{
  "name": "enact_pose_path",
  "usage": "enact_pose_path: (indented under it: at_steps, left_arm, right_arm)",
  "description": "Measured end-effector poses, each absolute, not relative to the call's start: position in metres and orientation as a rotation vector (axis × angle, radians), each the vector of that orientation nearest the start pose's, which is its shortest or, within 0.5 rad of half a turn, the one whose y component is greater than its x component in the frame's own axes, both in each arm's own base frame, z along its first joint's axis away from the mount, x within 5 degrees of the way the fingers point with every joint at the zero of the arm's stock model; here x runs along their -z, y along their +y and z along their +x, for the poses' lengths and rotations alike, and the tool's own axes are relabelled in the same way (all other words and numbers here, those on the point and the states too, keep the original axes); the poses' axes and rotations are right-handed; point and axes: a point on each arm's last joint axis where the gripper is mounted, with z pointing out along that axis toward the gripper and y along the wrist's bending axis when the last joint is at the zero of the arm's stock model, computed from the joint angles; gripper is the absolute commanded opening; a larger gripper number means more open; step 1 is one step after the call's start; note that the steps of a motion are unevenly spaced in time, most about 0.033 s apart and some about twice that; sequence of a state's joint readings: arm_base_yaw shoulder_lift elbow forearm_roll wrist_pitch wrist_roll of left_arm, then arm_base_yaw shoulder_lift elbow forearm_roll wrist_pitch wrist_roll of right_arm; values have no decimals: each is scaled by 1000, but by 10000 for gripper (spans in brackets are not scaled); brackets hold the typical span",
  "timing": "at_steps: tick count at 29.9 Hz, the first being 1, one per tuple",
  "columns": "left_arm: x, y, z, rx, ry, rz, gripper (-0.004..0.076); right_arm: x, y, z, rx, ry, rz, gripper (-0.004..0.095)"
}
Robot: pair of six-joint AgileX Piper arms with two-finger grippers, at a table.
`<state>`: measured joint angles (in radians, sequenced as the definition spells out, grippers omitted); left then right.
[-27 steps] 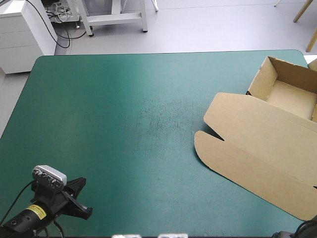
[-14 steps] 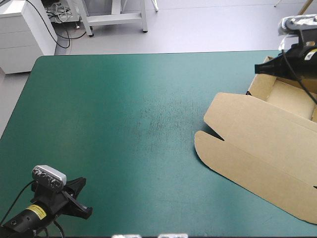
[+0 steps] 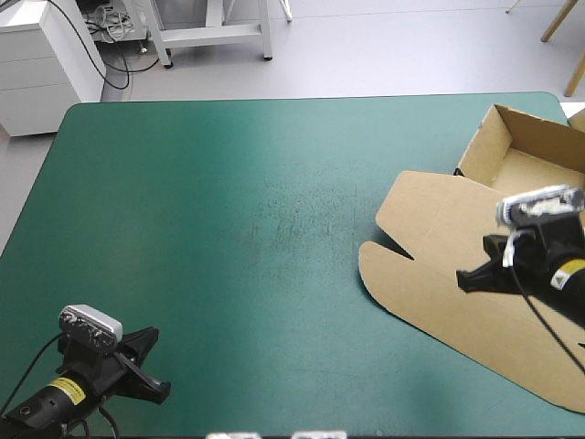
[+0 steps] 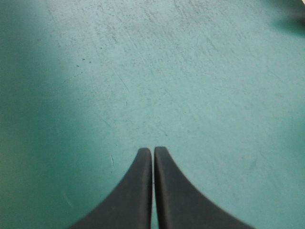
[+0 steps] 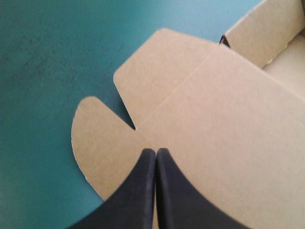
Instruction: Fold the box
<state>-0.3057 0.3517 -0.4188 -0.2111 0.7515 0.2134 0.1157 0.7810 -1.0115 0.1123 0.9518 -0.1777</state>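
The teal-green table [image 3: 228, 229] carried the brown box [image 3: 457, 265] along its right edge. The box's open tray [image 3: 539, 178], walls raised, stood at the far right corner. Its lid [image 3: 439, 238] lay flat, reaching toward the table's middle and near edge and ending in a rounded flap [image 5: 95, 138]. The right gripper [image 5: 155, 151] hung over the flat lid, its black fingers [image 5: 138, 191] pressed together into one point and holding nothing. The left gripper [image 4: 153, 150] hung over bare table near the near left corner, likewise closed and empty.
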Motion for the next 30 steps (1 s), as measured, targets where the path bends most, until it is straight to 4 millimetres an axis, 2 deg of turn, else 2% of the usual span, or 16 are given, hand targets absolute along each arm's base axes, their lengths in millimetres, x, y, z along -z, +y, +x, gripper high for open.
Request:
enact_pose_path:
  at_steps: [7,11,14,30]
  left_arm:
    - [-267,-33,61,298,2113,473,-8]
    - [-267,-33,61,298,2113,473,-8]
    - [-267,-33,61,298,2113,473,-8]
    - [-267,-33,61,298,2113,473,-8]
  right_arm:
    - [-307,18,94,-98,2233,-281,-20]
    - [-276,16,81,-96,2248,-279,-20]
    - [-268,16,76,-95,2228,-275,-20]
    - [-269,15,75,-91,2197,-268,-21]
